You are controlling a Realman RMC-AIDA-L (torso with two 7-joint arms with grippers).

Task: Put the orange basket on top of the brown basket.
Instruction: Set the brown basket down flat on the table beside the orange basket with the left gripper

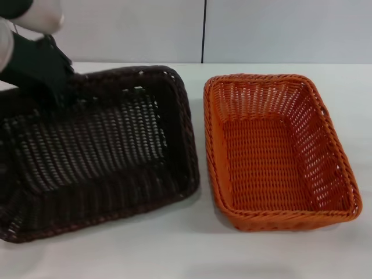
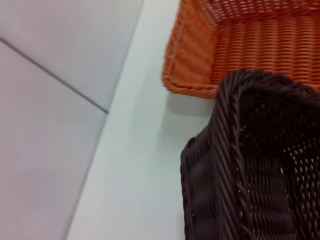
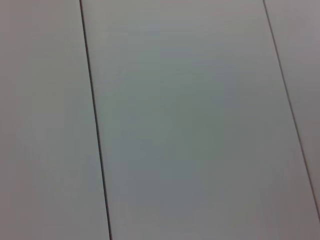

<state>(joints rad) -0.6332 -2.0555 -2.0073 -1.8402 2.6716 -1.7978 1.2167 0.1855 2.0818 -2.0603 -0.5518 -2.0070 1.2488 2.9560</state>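
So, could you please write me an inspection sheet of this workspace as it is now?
Surface: white table, bare around the baskets.
Job's things: brown basket on the robot's left, tilted, far rim raised; orange basket flat beside it on the right, apart. Not stacked.
Clutter: nothing seen.
Grippers: left pincer at the brown basket's far rim, apparently gripping it; right pincer not in view.
Cables: nothing seen.
Surroundings: pale wall panels with dark seams.
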